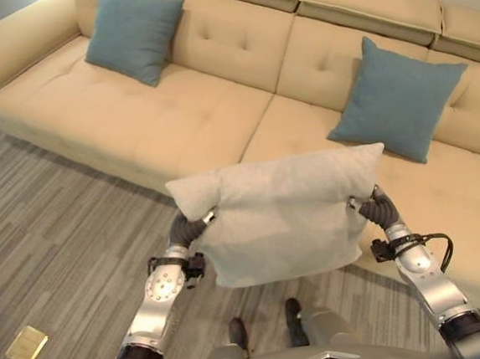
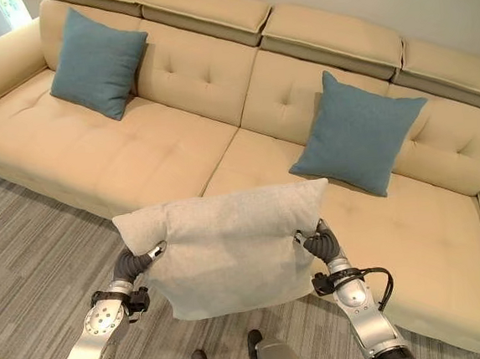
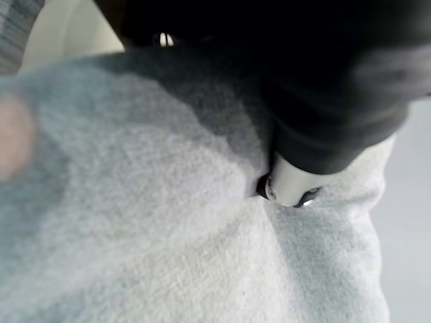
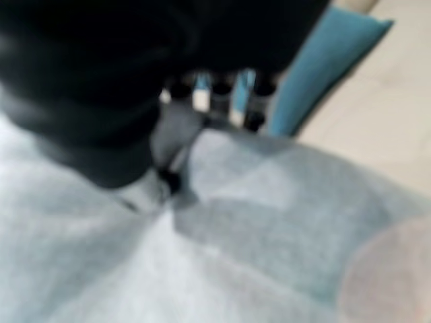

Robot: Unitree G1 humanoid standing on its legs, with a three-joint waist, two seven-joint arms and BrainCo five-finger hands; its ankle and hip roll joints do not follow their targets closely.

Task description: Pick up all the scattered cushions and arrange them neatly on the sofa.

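Note:
A light grey cushion (image 1: 281, 218) hangs in the air in front of the beige sofa (image 1: 193, 125), held upright by its two upper sides. My left hand (image 1: 195, 225) is shut on its left side and my right hand (image 1: 370, 206) is shut on its right side. Close up, my left thumb (image 3: 289, 188) presses into the grey cloth (image 3: 168, 222), and my right fingers (image 4: 215, 101) curl over the cushion (image 4: 256, 222). Two blue cushions lean on the sofa back: one at the left end (image 1: 133, 33), one right of the middle (image 1: 397, 98).
The sofa seat between the two blue cushions is bare (image 2: 161, 144). Grey striped floor (image 1: 61, 245) lies in front of the sofa, with a small yellowish flat object (image 1: 27, 346) on it at the lower left.

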